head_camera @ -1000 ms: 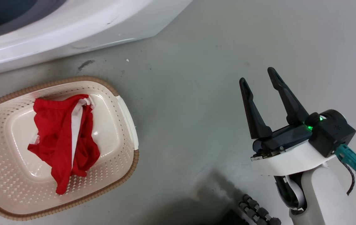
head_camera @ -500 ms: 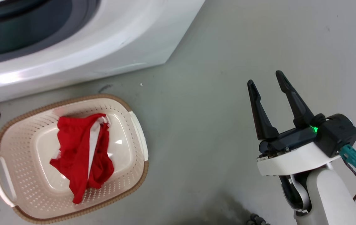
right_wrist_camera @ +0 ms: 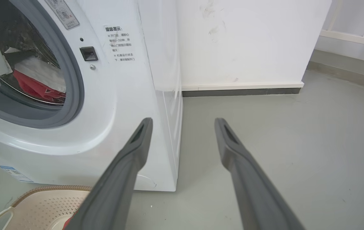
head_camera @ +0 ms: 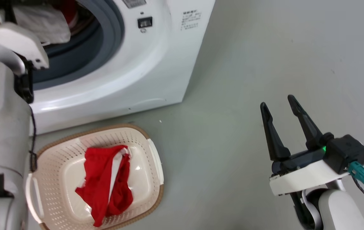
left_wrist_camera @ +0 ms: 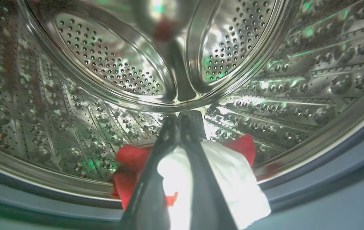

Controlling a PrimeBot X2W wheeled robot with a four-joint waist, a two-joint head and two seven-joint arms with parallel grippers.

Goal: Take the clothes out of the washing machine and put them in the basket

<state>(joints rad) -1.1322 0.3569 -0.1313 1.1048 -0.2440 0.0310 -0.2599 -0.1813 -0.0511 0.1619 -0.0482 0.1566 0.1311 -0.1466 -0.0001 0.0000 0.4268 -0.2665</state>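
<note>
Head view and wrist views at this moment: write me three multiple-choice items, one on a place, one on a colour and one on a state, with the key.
1. Where does the basket stand?
A. On the floor in front of the washing machine
B. On a shelf
C. On a chair

2. The garment in the basket is mostly:
A. Blue
B. Green
C. Red

3. The left hand, inside the drum, is:
A. Wide open and empty
B. Shut on a red-and-white garment
C. Gripping a handle

Key:
1 A: the head view shows it on the grey floor just below the machine's front.
2 C: bright red cloth with a white stripe lies on the basket floor.
3 B: in the left wrist view the fingers meet, with cloth pinched between them.
</note>
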